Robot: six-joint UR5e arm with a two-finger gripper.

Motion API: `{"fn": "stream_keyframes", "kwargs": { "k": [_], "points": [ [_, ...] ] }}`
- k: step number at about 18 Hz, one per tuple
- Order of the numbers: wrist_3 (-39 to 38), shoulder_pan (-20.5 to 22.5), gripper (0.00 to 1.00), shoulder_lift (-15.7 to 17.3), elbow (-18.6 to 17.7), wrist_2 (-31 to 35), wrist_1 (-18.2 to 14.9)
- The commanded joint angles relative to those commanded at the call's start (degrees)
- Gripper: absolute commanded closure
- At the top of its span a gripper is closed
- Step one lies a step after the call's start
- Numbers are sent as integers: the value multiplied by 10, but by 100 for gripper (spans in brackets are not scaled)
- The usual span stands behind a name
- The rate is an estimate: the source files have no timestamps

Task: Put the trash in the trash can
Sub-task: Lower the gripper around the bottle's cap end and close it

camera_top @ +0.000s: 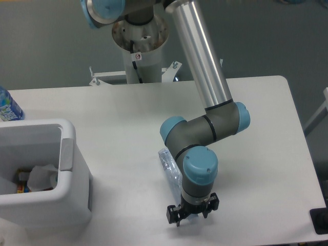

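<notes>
Two pieces of trash: one is the paper wad (42,177), and one is the clear bottle (169,166).
Paper wad: it sits inside the trash can (67,154), next to some colourful bits at the bottom.
Clear bottle: it lies flat on the table (123,113), near the front edge. The arm covers a lot of it, so only the top end shows well. Its cap end is down by the gripper, hidden.
Trash can: it stands at the left side of the table, well apart from the bottle. The open top faces up.
Gripper (192,213): it points down, right over the low end of the bottle. The two black fingers sit on either side of that end.
Jaws: I cannot tell if they squeeze the bottle or only stand around it. The view from above hides the gap.
Step now: I think the arm is getting hold of the bottle.
How to do it well: grab firm but not too hard, since thin plastic can squash and slip. Lift straight up until the bottle hangs clear of the table. Go high enough to pass over the thick rim of the can. Let go only when the bottle is above the opening.
Blue bottle (8,106): it is at the far left edge. Leave it alone.
</notes>
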Motion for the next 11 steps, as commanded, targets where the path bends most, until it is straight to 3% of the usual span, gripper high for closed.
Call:
{"fn": "stream_keyframes", "kwargs": {
  "k": [3, 8, 11],
  "points": [
    [-11, 0, 64, 1, 0, 2, -1],
    [-14, -1, 72, 2, 0, 17, -1],
    [-15, -1, 86, 4, 1, 18, -1]
  ]
}}
